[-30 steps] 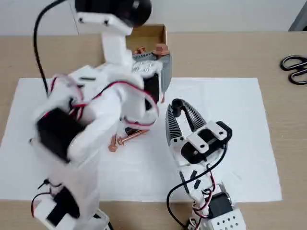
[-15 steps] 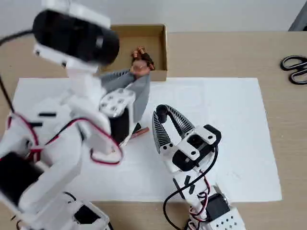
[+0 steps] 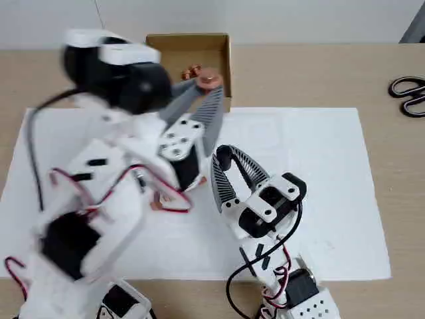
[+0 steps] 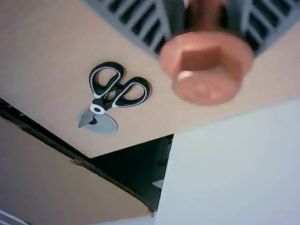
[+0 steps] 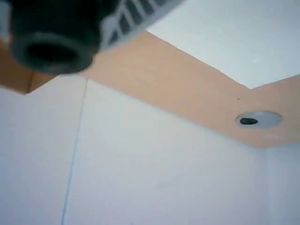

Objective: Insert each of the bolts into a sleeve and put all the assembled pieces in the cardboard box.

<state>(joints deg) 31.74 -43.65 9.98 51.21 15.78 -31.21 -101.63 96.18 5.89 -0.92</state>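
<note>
Two end effectors are loaded at this moment. The left end effector (image 3: 207, 90) is closed on a copper bolt (image 4: 206, 65), whose hexagonal head is seen between the grey fingers. The right end effector (image 3: 226, 161) is closed on a black sleeve (image 5: 47, 44), whose open bore is seen in the right wrist view.

Over the last second the bolt was carried left and nearer from above the near right corner of the cardboard box (image 3: 219, 41). It was then brought back right, and is now held just above that corner again. In the first half of that interval the sleeve was shifted left over the white paper sheet (image 3: 319, 173); since then it has been kept in place, near of the bolt and apart from it.

The two parts have been brought roughly into one near-far line, but no contact has been made. Insertion is therefore judged not yet begun. Final alignment of the bolt tip with the bore is judged to be the step in hand.

Copper pieces (image 3: 192, 70) are seen inside the box; whether they are sleeved cannot be told. A further copper piece (image 3: 157, 203) lies on the sheet beside the left arm
</note>
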